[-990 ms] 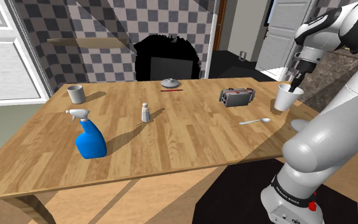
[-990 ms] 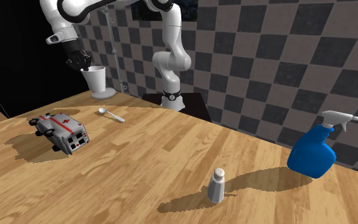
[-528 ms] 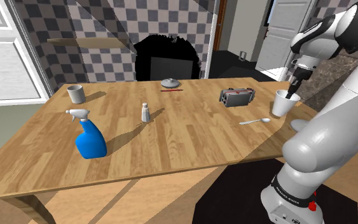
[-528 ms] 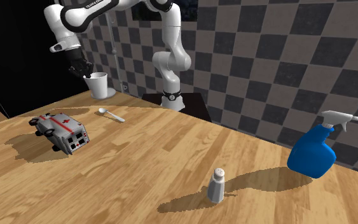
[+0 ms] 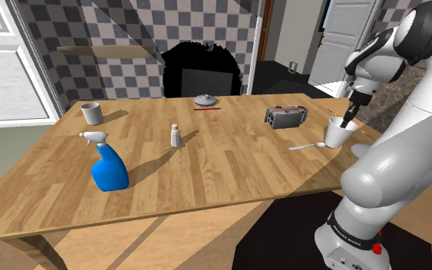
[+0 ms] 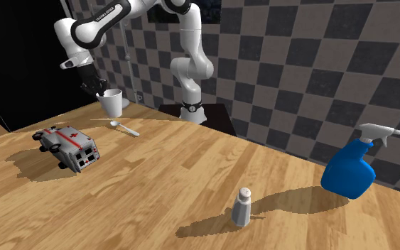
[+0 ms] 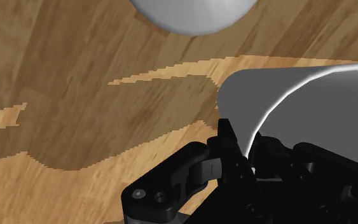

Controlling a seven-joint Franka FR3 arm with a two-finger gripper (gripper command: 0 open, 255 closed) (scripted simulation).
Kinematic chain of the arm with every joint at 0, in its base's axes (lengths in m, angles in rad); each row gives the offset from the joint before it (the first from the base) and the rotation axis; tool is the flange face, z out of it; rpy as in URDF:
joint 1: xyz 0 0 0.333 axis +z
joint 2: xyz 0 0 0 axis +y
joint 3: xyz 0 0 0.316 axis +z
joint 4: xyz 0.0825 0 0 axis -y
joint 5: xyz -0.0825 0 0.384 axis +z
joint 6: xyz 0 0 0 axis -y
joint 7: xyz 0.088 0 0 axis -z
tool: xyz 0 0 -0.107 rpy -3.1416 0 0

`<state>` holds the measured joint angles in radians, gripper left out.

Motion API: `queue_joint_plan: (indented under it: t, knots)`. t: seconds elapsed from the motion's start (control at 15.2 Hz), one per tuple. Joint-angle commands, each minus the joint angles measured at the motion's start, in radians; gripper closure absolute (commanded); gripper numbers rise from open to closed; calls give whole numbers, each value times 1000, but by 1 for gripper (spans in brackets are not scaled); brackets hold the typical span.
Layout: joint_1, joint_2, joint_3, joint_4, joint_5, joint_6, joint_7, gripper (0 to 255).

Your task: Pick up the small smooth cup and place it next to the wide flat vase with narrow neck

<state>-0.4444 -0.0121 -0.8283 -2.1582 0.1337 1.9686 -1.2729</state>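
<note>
Carrying cup [image 5: 338, 132], jaws pinching its rim; I note it moved toward spoon [image 5: 308, 145] in the last second. Transport begun, vase [image 5: 205, 100] at 10 o'clock.

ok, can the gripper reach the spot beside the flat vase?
Probably yes. The gripper clasps the rim of the white cup; the table beside the vase lies bare toward the toy van, which is low enough to lift over.
</note>
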Motion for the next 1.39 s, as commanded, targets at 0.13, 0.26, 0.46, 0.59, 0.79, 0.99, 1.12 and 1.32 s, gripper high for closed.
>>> queue_joint_plan:
  t: [0.13, 0.26, 0.46, 0.59, 0.79, 0.99, 1.12, 1.32]
  knots:
    - [-2, 36, -2, -23, 31, 45, -28, 255]
    - [-3, 36, -2, -23, 31, 45, -28, 255]
    - [-3, 36, -2, -23, 31, 45, -28, 255]
    - [-3, 36, -2, -23, 31, 45, -28, 255]
    - [-3, 36, -2, -23, 31, 45, -28, 0]
    - [-3, 36, -2, -23, 31, 45, -28, 0]
    - [-4, 11, -5, 27, 6, -20, -11, 0]
    - [-6, -4, -7, 76, -9, -78, 0, 0]
